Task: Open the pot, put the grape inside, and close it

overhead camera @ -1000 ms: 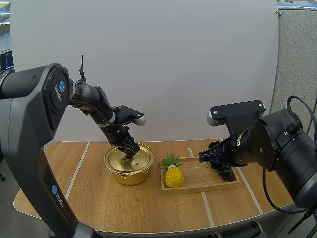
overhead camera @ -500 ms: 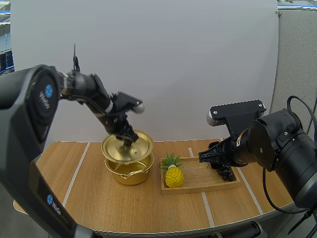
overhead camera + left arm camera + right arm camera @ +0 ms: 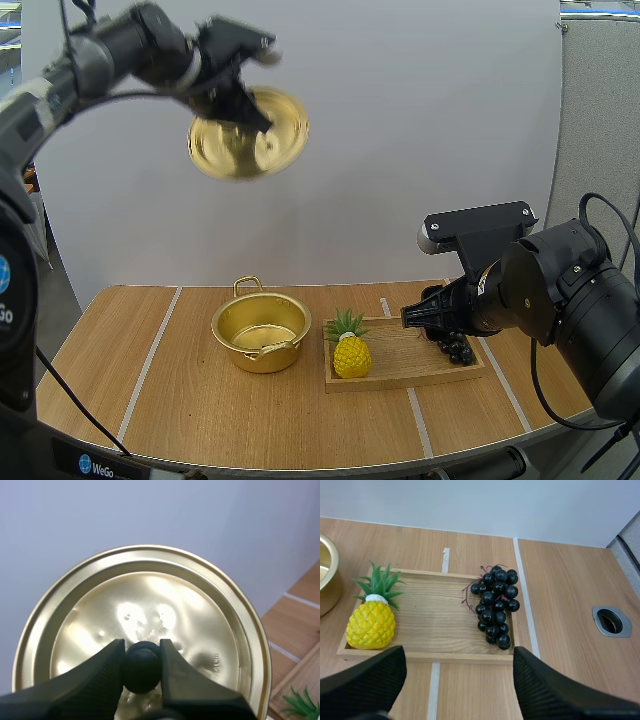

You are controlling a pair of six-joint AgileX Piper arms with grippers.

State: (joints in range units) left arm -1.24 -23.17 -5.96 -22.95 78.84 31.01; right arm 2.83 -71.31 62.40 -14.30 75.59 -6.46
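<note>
My left gripper (image 3: 142, 660) is clenched on the black knob (image 3: 141, 666) of the golden lid (image 3: 250, 145) and holds it high in the air, well above the table (image 3: 200, 410), with the lid tilted on its edge. The pot (image 3: 262, 358) stands uncovered on the table, left of centre, and its inside looks empty. Just beside it to the right lies a shallow wooden tray (image 3: 400, 365). The tray holds a yellow toy pineapple (image 3: 351, 353) at the end nearest the pot and a bunch of dark grapes (image 3: 495, 607) at the far, right-hand end. My right gripper (image 3: 415, 317) hovers low over the near edge of the tray with its fingers spread wide and nothing between them. From its wrist camera the grapes lie ahead of the fingers, nearer the right finger than the left. The bunch's long axis runs away from the gripper, across the tray's short side, with the stem end farthest off. The right arm is far nearer the grapes, so I judge that the grasp falls to it. It calls for a reach forward, a little to the right, and down, then a carry leftwards past the pineapple to the open pot.
</note>
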